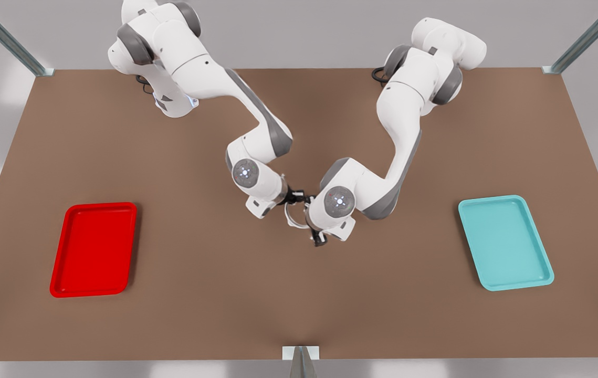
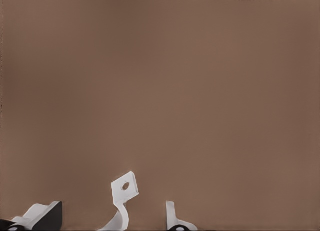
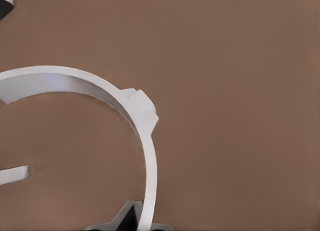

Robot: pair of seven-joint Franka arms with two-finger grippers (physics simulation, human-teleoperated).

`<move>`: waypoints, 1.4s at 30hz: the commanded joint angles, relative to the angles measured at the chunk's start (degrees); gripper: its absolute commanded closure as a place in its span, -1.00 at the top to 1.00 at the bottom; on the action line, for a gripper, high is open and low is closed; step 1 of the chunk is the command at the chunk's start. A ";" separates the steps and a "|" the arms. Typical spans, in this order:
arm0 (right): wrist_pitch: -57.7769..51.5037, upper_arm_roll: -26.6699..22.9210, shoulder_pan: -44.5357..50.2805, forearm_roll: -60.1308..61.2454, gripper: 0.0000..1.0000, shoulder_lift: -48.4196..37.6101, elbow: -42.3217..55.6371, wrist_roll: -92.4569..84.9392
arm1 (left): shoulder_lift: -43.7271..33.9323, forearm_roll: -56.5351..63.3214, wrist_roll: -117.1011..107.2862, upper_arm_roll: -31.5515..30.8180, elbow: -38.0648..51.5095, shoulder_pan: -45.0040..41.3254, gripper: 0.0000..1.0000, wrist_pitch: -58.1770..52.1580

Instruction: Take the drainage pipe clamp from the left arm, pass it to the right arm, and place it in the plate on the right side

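On the front view's left lies the red plate [image 1: 94, 252], bare. It is well apart from the centre, where the right gripper [image 1: 297, 198] is closed on the strap of the clamp [image 3: 148, 156]. The clamp hangs above the table [image 1: 214, 294], its open side facing away from the plate. Just beside it, the left gripper [image 1: 320, 240] has its fingers [image 2: 44, 215] spread, clear of the strap. The right arm is nearer the plate. The teal tray [image 1: 506, 241] sits far right. No writing is visible.
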 commanded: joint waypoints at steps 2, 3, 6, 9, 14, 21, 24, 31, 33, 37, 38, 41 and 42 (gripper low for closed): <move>-0.06 -0.17 -0.72 -0.27 -0.57 0.15 -0.04 0.85 | -1.46 -0.97 -1.15 0.00 0.03 0.75 1.00 -2.79; -0.06 -0.35 -0.81 -0.45 -0.57 0.77 -0.12 0.94 | -3.39 -0.88 2.79 0.09 0.03 3.28 1.00 -9.11; -4.72 -0.43 -9.67 -4.58 -0.57 1.65 -0.92 -6.17 | -10.25 -0.45 37.24 0.08 0.12 18.93 1.00 -27.49; -12.63 -1.75 -14.60 -22.32 -0.57 -3.97 -0.21 -14.44 | -15.96 7.38 84.17 0.26 0.21 29.83 1.00 -33.38; -30.29 -3.51 -26.02 -33.15 -0.57 -12.94 -2.14 -32.10 | -36.61 17.22 141.85 -6.95 -25.71 38.10 1.00 -25.29; -26.79 -3.60 -39.12 -33.41 -0.57 -10.74 -6.80 -38.78 | -33.27 17.40 148.35 -9.67 -25.45 36.52 1.00 -27.14; -21.51 -3.60 -42.82 -32.71 -0.57 -6.44 -6.80 -40.37 | -33.19 17.49 148.26 -9.67 -25.37 36.43 1.00 -26.96; -15.36 -3.51 -47.47 -32.71 -0.57 0.15 -5.31 -44.23 | -33.19 17.66 147.74 -9.67 -25.37 36.43 1.00 -26.08; -15.44 -3.34 -47.39 -29.89 1.00 2.18 -5.22 -44.15 | -33.10 17.66 147.74 -9.67 -25.45 36.34 1.00 -26.08; -16.06 -3.07 -47.12 -29.89 1.00 1.56 -4.61 -44.15 | -33.10 17.66 147.74 -9.67 -25.46 36.26 1.00 -26.08; -16.50 -3.07 -47.04 -29.98 1.00 1.47 -3.64 -44.06 | -33.10 17.66 147.74 -9.67 -25.46 36.26 1.00 -26.08; -38.09 -1.84 -46.33 -29.11 1.00 -5.28 8.48 -48.44 | -33.10 17.66 147.74 -9.67 -25.46 36.26 1.00 -26.17; -43.20 -1.93 -46.42 -28.05 1.00 -10.99 8.49 -56.51 | -33.10 17.66 147.74 -9.67 -25.46 36.34 1.00 -26.35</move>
